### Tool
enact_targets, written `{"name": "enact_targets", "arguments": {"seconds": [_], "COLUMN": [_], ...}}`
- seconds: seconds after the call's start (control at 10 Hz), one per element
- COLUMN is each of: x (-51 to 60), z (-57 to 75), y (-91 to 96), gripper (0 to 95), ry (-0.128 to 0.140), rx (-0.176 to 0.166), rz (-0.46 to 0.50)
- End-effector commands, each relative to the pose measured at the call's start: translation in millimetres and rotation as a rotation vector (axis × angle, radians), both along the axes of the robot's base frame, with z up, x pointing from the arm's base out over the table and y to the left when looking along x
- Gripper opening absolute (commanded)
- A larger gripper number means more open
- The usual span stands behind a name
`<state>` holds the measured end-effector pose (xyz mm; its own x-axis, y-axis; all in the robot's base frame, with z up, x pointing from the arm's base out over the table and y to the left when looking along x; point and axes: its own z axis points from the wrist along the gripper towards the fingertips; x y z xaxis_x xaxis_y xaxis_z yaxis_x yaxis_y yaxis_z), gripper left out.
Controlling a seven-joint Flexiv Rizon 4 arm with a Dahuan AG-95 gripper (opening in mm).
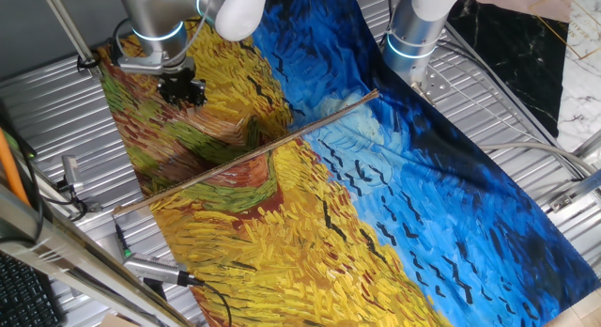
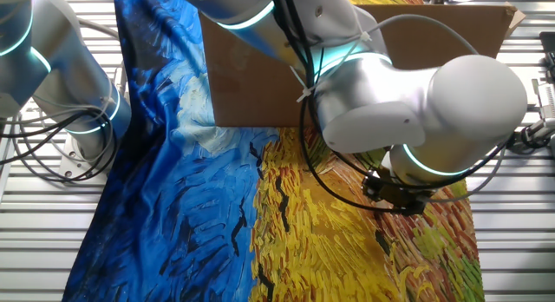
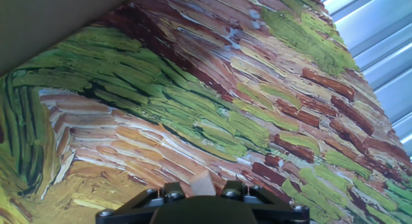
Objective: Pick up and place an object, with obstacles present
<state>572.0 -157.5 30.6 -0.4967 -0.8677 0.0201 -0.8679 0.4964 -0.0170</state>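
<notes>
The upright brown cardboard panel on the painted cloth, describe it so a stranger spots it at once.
Find the painted cloth covering the table. An upright brown cardboard panel crosses it diagonally, from yellow field into blue sky. It is the only straight, plain panel there.

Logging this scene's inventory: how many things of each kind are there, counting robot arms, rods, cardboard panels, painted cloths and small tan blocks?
Robot arms: 2 (working arm, idle arm)
Rod: 0
Cardboard panel: 1
Painted cloth: 1
Tan block: 1, by the gripper
Total: 5

A painted cloth (image 1: 394,195) swirls yellow, brown and green beside blue; the block (image 3: 202,184) is pale tan.
</notes>
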Motion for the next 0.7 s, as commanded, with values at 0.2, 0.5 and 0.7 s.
{"name": "enact_targets", "arguments": {"seconds": [0.2, 0.5, 0.7], "x": [0.3, 0.9, 2.2], "z": [-0.3, -2.2, -6.3], "y": [-0.5, -1.3, -2.6], "gripper": [38.0, 38.0, 38.0], "ry": [0.002, 0.003, 0.003], "rx": [-0.001, -0.001, -0.001], "rz": [0.001, 0.002, 0.005]}}
